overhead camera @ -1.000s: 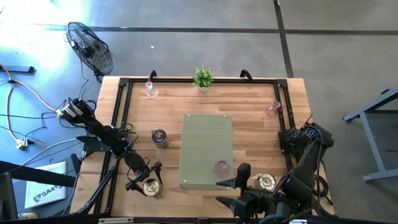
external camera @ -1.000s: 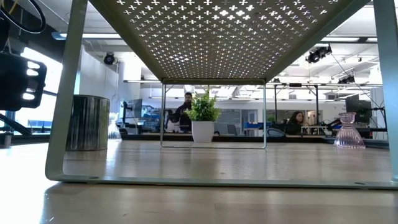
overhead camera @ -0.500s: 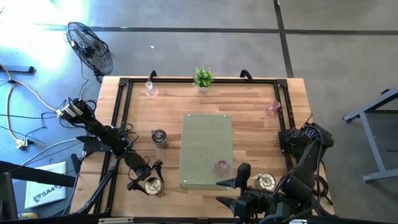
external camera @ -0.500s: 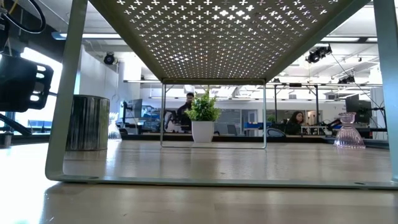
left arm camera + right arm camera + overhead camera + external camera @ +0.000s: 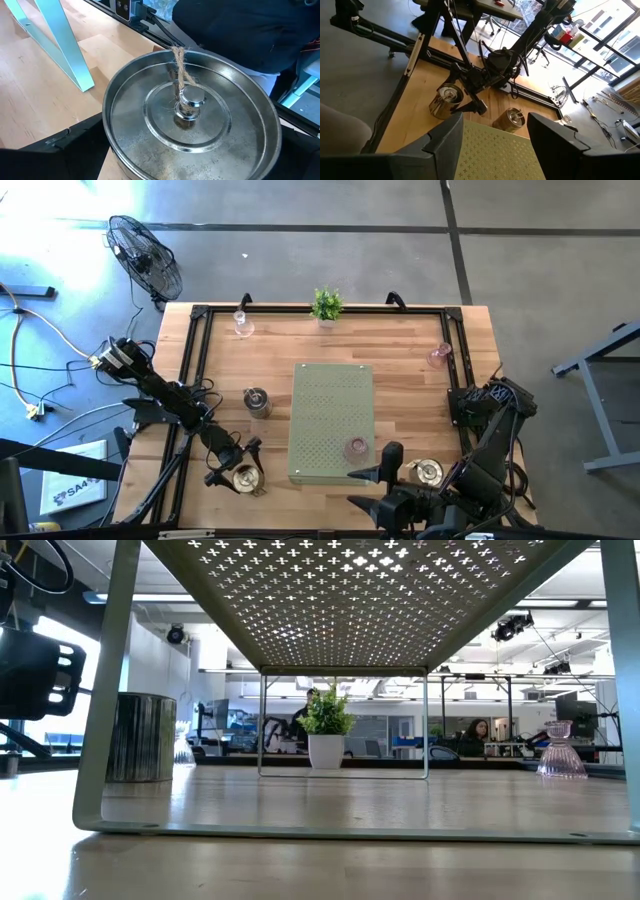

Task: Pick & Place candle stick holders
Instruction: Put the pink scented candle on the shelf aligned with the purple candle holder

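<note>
Left gripper (image 5: pixel 237 470) sits low at the desk's (image 5: pixel 400 350) 7 o'clock corner, right at a silver holder (image 5: pixel 243 480). Left wrist view: that holder's round dish (image 5: pixel 192 120) fills the picture, a bit of twine tied at its centre post. The dark fingers (image 5: pixel 55 150) show at either side of the dish, spread wide of it, not clamped on it. My reading: lined up for a pick, nothing lifted yet.

Second silver holder (image 5: pixel 257 402), a small cylinder, stands at 9 o'clock, between the left frame rail and the green perforated stand (image 5: pixel 330 380). Untouched.

Clear glass cup (image 5: pixel 241 325) at 11 o'clock, far corner. Untouched.

Potted plant (image 5: pixel 326 304) at 12 o'clock on the far edge; not part of the job.

Green stand occupies the centre. One pink glass cup (image 5: pixel 355 448) sits on its near end, toward 6 o'clock. Probably the only holder delivered so far, if the stand is the drop point; the pictures don't confirm that.

Right gripper (image 5: pixel 392 452) is at 5 o'clock, just beside the stand's near corner. Right wrist view shows its fingers (image 5: pixel 445 140) parted, holding nothing, hovering above the stand.

Third silver holder (image 5: pixel 428 472) at 5 o'clock, next to the right arm. Still on the desk.

Pink cup (image 5: pixel 439 356) at 3 o'clock by the right rail. Untouched.

Tally, as judged: one of six placed, five left, one being approached.
</note>
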### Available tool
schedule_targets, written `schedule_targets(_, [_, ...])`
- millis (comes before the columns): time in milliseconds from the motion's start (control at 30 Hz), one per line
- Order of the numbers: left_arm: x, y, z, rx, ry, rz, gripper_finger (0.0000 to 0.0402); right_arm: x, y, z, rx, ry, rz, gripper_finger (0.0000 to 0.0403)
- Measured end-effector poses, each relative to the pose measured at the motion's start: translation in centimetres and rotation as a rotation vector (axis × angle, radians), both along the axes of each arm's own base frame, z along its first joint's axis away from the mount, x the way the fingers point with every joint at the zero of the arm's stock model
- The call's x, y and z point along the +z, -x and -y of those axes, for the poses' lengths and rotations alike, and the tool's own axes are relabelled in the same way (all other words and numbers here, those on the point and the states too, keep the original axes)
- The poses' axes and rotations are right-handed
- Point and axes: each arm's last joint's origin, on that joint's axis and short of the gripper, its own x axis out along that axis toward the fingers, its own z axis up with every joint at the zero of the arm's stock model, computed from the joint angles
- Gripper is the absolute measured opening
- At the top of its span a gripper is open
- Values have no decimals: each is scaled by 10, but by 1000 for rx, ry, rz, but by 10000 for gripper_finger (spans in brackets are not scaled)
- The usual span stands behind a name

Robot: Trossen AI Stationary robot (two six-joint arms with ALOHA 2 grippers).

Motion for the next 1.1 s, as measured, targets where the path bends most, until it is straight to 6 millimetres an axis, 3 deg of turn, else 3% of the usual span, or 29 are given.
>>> schedule_targets(1100, [-1, -3, -4, 179, -27, 7, 391, 0, 0, 0, -3, 2, 2, 216])
